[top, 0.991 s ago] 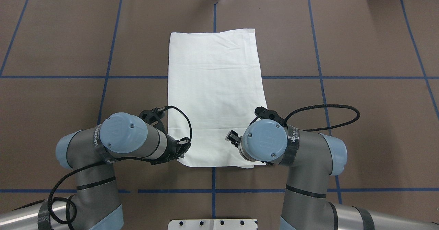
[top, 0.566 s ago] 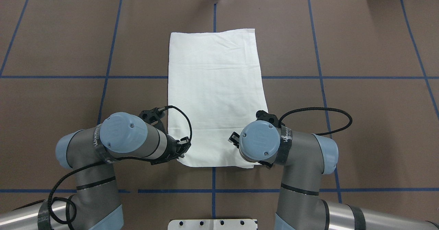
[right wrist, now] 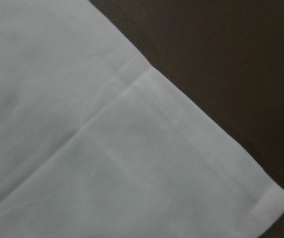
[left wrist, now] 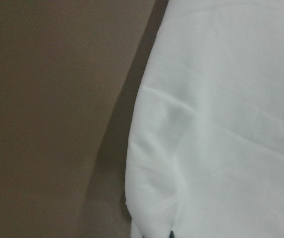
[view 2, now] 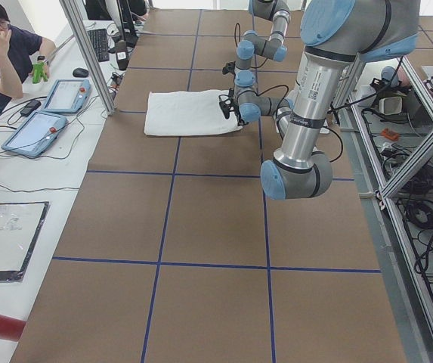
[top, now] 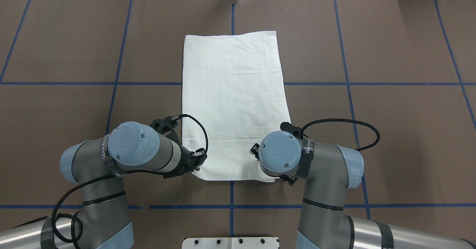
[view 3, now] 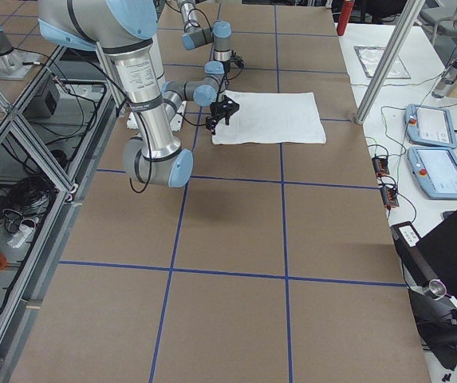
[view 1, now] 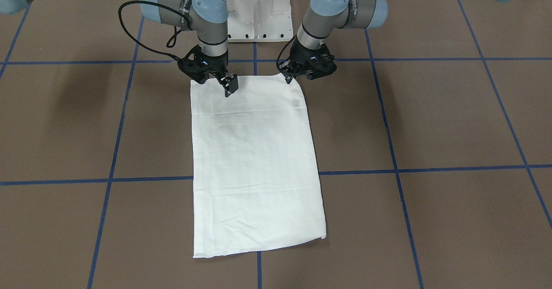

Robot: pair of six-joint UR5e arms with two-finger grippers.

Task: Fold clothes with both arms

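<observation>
Your shirt (top: 234, 104) lies flat on the table (top: 390, 130), folded into a long white rectangle with plain cloth facing up. It sits midway between the table's left and right edges. Its long sides run from the robot's edge toward the far edge, and it crosses a blue tape line (top: 372, 83).

Both grippers are down at the short end nearest the robot's edge. The left gripper (view 1: 288, 78) is at that end's left corner, its tip right at the cloth's border. The right gripper (view 1: 227, 85) is at the right corner, with one finger (view 1: 231, 85) standing over the cloth just inside the border.

The left one is nearly closed, most likely on the cloth, and the right one is wide open and holds nothing. From above, the left arm (top: 141, 154) and right arm (top: 319, 159) cover their own fingers.

The left wrist camera gives you only the shirt's side border, slightly rumpled, with brown table beside it. The right wrist camera gives you a stitched hem corner lying flat.

A person (view 2: 4, 45) sits beyond the table's far edge.
</observation>
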